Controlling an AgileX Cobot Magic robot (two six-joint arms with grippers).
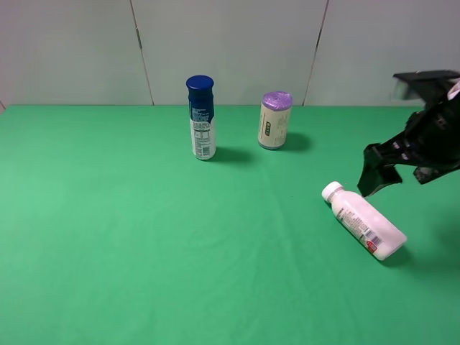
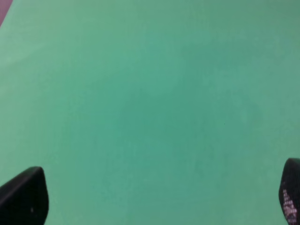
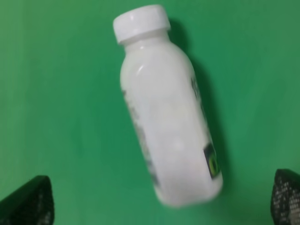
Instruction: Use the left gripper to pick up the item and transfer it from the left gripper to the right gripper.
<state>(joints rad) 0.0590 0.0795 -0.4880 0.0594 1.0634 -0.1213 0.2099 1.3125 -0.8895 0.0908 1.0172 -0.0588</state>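
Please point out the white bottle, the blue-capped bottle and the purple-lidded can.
white bottle (image 1: 364, 221): exterior high view, middle of its lying body.
blue-capped bottle (image 1: 202, 128): exterior high view, on its label.
purple-lidded can (image 1: 274, 126): exterior high view, on its beige side.

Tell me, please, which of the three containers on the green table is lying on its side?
The white-capped white bottle near the right gripper lies on its side. The blue-capped bottle and purple-lidded can stand upright farther back.
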